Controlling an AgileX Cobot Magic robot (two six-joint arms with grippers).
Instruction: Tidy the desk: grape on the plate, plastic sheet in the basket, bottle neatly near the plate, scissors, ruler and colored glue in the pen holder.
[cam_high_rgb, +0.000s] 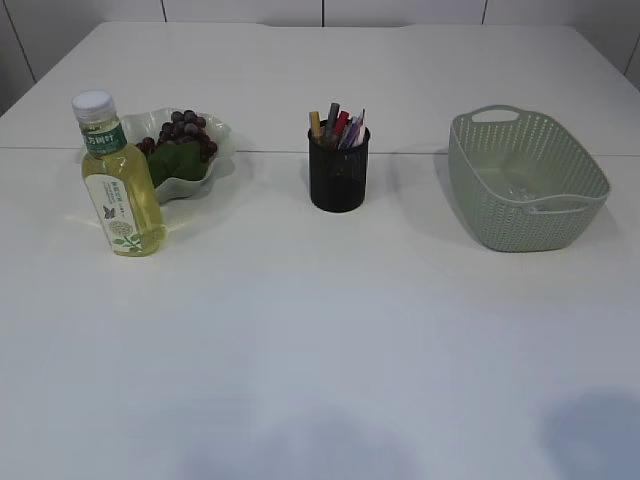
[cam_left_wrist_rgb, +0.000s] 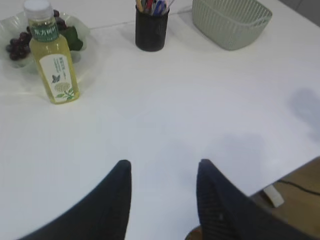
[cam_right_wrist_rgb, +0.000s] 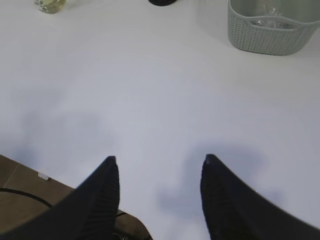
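Observation:
A dark grape bunch (cam_high_rgb: 183, 134) lies on the pale green plate (cam_high_rgb: 222, 143) at the far left; it also shows in the left wrist view (cam_left_wrist_rgb: 19, 41). A yellow bottle (cam_high_rgb: 118, 182) stands upright in front of the plate (cam_left_wrist_rgb: 53, 60). A black mesh pen holder (cam_high_rgb: 338, 172) holds several pens and tools. A green basket (cam_high_rgb: 525, 180) at the right holds a clear plastic sheet (cam_right_wrist_rgb: 265, 15). My left gripper (cam_left_wrist_rgb: 164, 165) and right gripper (cam_right_wrist_rgb: 159, 160) are open and empty above the table's near edge. Neither shows in the exterior view.
The white table (cam_high_rgb: 320, 340) runs wide in front of the objects. Its near edge, the floor and a cable show in the right wrist view (cam_right_wrist_rgb: 20, 192). Arm shadows fall on the near part of the table.

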